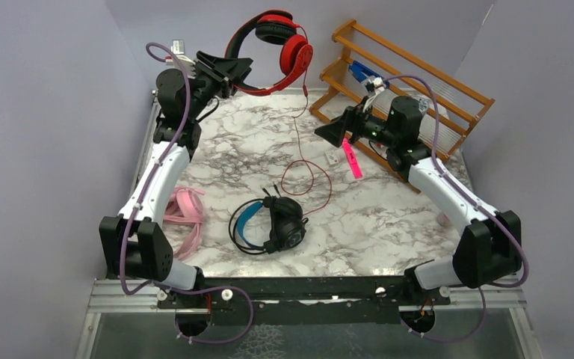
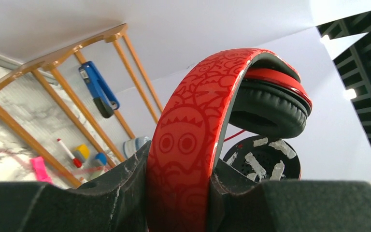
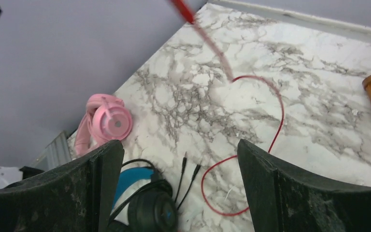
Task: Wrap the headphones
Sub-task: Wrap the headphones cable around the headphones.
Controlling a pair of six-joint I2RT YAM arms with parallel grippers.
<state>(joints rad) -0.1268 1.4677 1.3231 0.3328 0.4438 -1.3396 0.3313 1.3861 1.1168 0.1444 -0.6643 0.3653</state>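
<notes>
At the back, left fingers [image 1: 233,69] pinch the red headphones [image 2: 183,145] by their band; right fingers [image 1: 332,132] spread wide

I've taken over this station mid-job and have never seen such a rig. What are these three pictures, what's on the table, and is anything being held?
You are looking at a left arm and a right arm, bolted at the near edge of a marble table. Each ends in a two-finger gripper. The wide picture comes from a fixed camera above and behind the arms. The other two come from a camera on each wrist, looking out past that arm's own fingers.

The left gripper is closed on the headband of the red headphones, held up off the table. Their red cable hangs down onto it. The right gripper is open and empty.

Lying on the table are the black headphones, which have a blue band, and the pink headphones. A wooden rack stands at the far right.
</notes>
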